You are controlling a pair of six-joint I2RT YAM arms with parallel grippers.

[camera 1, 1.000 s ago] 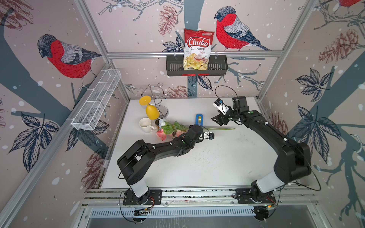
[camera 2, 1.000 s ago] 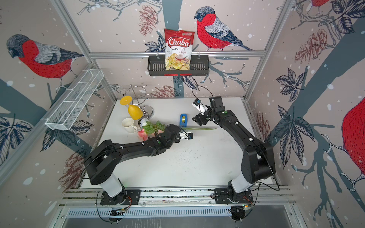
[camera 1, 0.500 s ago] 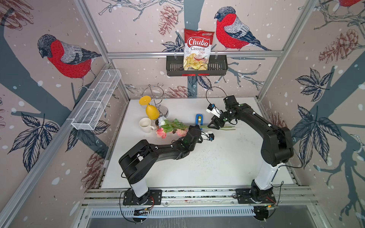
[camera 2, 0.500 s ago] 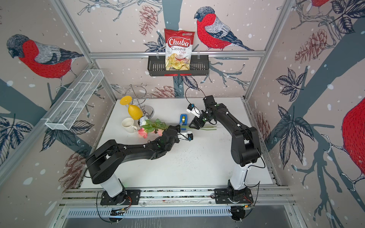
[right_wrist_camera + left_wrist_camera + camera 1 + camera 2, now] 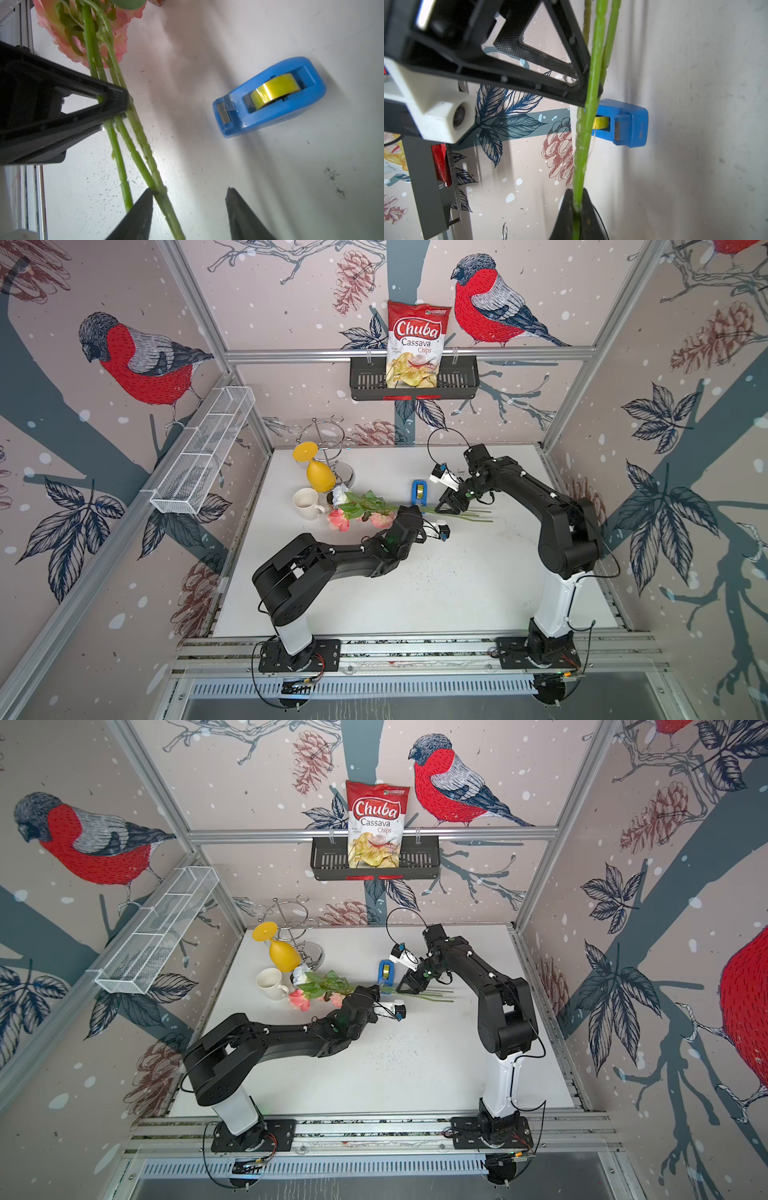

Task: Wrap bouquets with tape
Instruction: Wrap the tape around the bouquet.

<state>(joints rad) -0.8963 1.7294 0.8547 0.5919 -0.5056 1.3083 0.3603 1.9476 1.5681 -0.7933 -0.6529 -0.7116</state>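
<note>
Bouquet [image 5: 365, 506] held above table [image 5: 457, 580], just beside blue dispenser [image 5: 419, 498].
Pink-peach roses and one white bloom at the end far from dispenser, green leaves, thin green stems [image 5: 133, 149] running past it. Left gripper [image 5: 118, 110] clenched on stems; right gripper [image 5: 189, 191] spread apart near dispenser, one finger touching a stem. Yellow-green tape [image 5: 274, 89] in dispenser.

Twin high overviews; close wrist views along stems [image 5: 585, 128].
</note>
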